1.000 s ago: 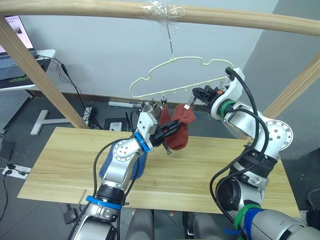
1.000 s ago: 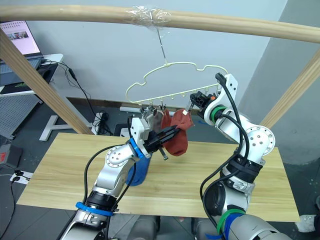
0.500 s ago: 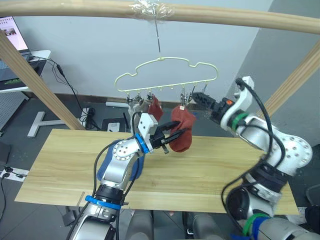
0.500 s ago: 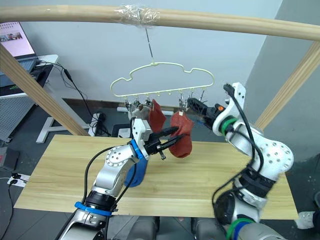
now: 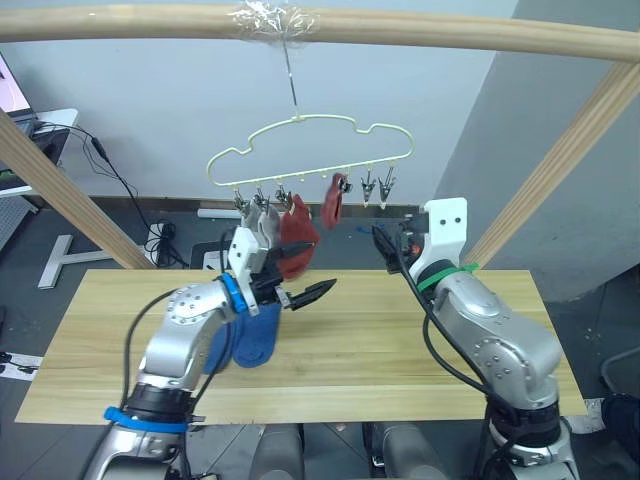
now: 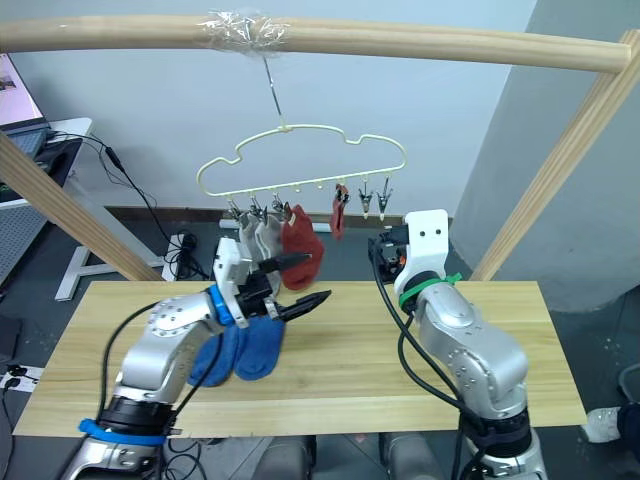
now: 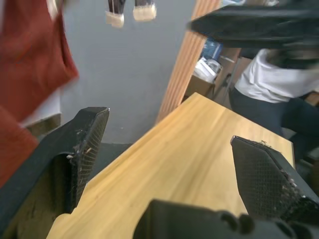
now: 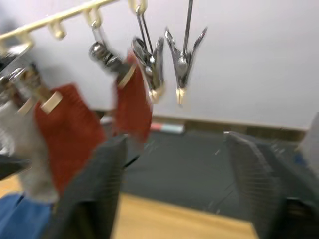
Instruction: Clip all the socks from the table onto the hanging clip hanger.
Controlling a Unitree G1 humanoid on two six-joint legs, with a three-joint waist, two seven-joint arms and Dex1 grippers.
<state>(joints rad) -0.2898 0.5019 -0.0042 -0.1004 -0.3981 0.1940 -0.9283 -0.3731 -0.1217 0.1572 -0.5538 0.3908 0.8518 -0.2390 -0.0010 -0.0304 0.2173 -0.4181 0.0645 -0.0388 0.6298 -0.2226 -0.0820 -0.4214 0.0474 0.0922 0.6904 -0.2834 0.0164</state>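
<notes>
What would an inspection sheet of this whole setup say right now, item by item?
Surface: table of pale planks.
Job's things: clip hanger hangs from the wooden pole; two grey socks and two rust-red socks are clipped on; two blue socks lie on the table.
Clutter: nothing seen.
Grippers: left gripper open, empty; right gripper open, empty.
Cables: black cables on the floor.
Surroundings: grey wall, laptop on a side desk.

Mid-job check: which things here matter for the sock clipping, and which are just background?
Job: clip hanger; two grey socks and two rust-red socks clipped on; two blue socks on the table; both hands, left, right, open.
Background: pole frame, floor cables.
</notes>
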